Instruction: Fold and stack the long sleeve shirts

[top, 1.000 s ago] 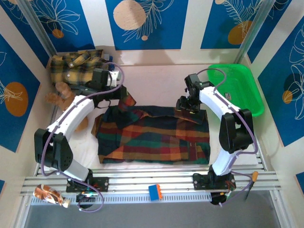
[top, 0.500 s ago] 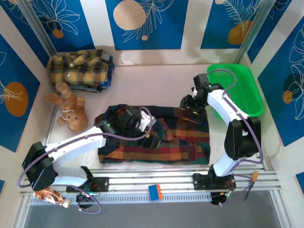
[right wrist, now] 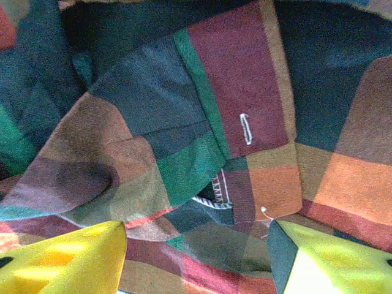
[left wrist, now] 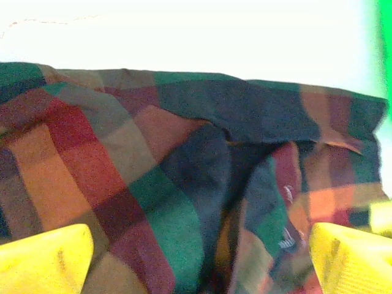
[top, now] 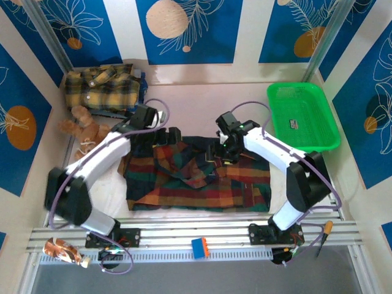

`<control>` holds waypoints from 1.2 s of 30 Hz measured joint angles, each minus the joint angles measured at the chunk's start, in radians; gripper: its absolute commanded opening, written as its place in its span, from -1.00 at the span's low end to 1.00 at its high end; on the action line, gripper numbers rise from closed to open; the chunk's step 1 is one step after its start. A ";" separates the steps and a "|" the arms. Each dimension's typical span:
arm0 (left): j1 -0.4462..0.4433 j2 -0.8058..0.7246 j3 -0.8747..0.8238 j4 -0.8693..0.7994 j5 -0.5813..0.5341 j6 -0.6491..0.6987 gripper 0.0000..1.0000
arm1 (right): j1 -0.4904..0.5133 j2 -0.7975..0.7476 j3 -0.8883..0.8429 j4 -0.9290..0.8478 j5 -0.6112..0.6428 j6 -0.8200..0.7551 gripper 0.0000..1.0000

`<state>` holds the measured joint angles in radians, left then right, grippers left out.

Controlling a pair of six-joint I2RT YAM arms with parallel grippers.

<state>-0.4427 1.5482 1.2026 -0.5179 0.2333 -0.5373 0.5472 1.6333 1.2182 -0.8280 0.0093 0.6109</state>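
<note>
top external, left gripper (top: 166,136) over dark plaid shirt (top: 202,190) (jaws apart)

Matt, soft-woven dark plaid shirt (top: 202,184) and yellow plaid shirt (top: 101,92); glossy plastic basket (top: 312,104).

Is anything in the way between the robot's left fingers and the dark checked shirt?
No, nothing I can see. The left fingers stand open right above the dark plaid shirt, with only its cloth below them. The teddy bear sits off to the left, beside the shirt, not in between.
</note>
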 measured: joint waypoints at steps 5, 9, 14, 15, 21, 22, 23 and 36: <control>0.042 0.174 0.024 -0.004 0.037 -0.002 0.39 | 0.019 0.120 0.023 -0.007 0.034 0.102 0.26; 0.053 0.255 0.062 -0.013 0.058 0.010 0.21 | 0.019 0.216 0.115 -0.047 0.079 0.143 0.26; 0.072 0.330 0.062 -0.014 0.048 0.016 0.15 | 0.029 0.315 0.211 -0.061 0.165 0.166 0.25; 0.081 0.341 0.058 -0.014 0.043 0.016 0.13 | 0.031 0.333 0.216 -0.069 0.183 0.170 0.23; 0.137 0.362 0.036 -0.012 0.031 0.016 0.12 | 0.039 0.420 0.266 -0.112 0.266 0.191 -0.17; 0.141 0.362 0.034 -0.011 0.031 0.016 0.12 | 0.041 0.429 0.282 -0.117 0.288 0.195 -0.33; 0.144 0.362 0.032 -0.010 0.031 0.016 0.12 | 0.042 0.441 0.294 -0.122 0.305 0.199 -0.47; 0.240 0.393 0.088 -0.001 0.022 -0.009 0.12 | 0.010 0.460 0.384 -0.093 0.426 0.146 -1.00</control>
<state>-0.2028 1.9415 1.2907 -0.5186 0.2554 -0.5461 0.5568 2.0933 1.6024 -0.9207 0.4351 0.7574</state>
